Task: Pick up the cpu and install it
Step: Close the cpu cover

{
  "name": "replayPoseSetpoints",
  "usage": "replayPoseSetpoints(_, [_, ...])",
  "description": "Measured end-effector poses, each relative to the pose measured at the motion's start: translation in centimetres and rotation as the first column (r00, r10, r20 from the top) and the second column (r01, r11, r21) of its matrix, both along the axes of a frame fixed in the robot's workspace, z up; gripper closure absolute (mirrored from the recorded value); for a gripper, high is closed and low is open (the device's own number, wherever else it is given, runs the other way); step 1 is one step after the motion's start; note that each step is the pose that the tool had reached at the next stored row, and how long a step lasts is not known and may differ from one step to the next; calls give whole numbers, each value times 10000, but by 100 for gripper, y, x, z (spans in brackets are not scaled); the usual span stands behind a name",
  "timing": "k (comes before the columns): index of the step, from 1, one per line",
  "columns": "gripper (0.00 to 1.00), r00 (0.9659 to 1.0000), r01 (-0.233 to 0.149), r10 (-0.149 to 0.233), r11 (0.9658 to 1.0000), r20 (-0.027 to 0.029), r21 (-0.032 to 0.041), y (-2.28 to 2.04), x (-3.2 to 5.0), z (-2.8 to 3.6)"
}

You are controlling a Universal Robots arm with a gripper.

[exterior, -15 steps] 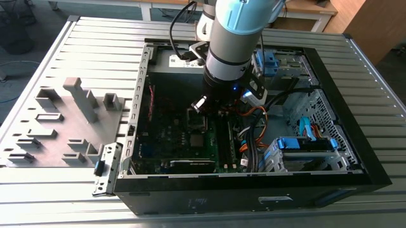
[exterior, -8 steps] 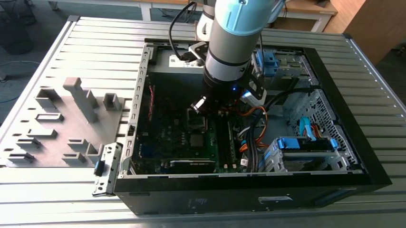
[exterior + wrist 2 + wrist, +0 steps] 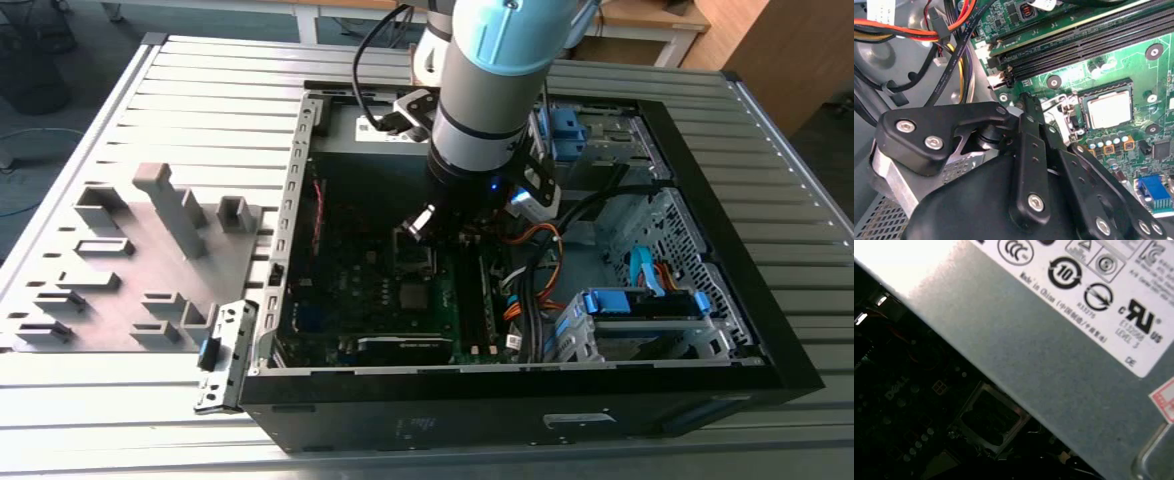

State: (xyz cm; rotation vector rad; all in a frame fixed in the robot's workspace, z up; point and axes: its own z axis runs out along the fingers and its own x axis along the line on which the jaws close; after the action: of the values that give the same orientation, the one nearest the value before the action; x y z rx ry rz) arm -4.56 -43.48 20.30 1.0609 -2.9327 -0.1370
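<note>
In the second wrist view, the cpu (image 3: 1109, 109) is a small silvery square lying flat inside the dark socket frame (image 3: 1085, 107) on the green motherboard (image 3: 1134, 65). A bright metal plate and lever (image 3: 1064, 117) stand beside the socket. My gripper (image 3: 1023, 112), with black linkages, hangs close over the board just to one side of the socket and apart from the cpu. In the exterior view the gripper (image 3: 447, 228) is low inside the open computer case (image 3: 747, 370), over the middle of the motherboard (image 3: 387, 290). A silver-framed socket part (image 3: 986, 420) appears in the first wrist view.
Red, orange and black cables (image 3: 949, 35) run close beside the gripper. Black memory slots (image 3: 1089, 40) lie past the socket. The grey power supply box (image 3: 1054, 350) is nearby. Blue drive brackets (image 3: 641, 305) fill the case's right side. A grey fixture block (image 3: 147, 250) sits outside it on the slatted table.
</note>
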Motion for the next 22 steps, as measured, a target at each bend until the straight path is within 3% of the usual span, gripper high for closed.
replayPoseSetpoints(10, [89, 10000, -44, 44, 10000, -1, 6, -6, 0, 3])
replayPoseSetpoints(22, [89, 9995, -305, 305, 9995, 15, 11, -62, 0, 29])
